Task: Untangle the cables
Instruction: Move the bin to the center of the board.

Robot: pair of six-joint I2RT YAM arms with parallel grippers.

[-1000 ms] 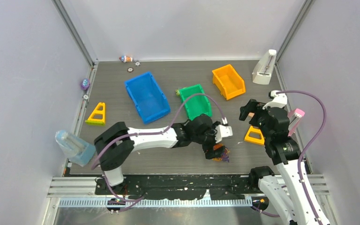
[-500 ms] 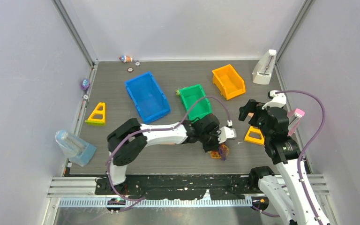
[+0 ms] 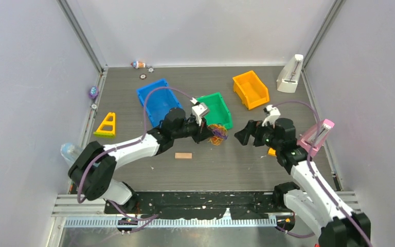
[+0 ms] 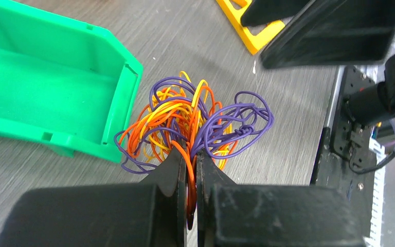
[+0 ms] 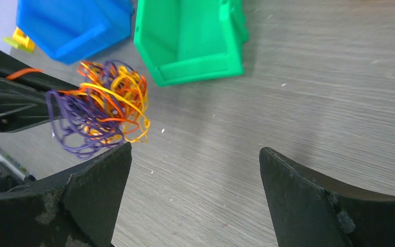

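The left gripper (image 3: 209, 135), open over the cables (image 3: 217, 134) near the front edge of the table (image 3: 226, 170) a second ago, now pinches them and holds the tangle nearer the table's middle, just in front of the green bin (image 3: 221, 109). The right gripper (image 3: 243, 137) comes in from the right edge, jaws wide, to just beside the tangle. A small wooden block (image 3: 183, 155) now shows where the left arm lay.
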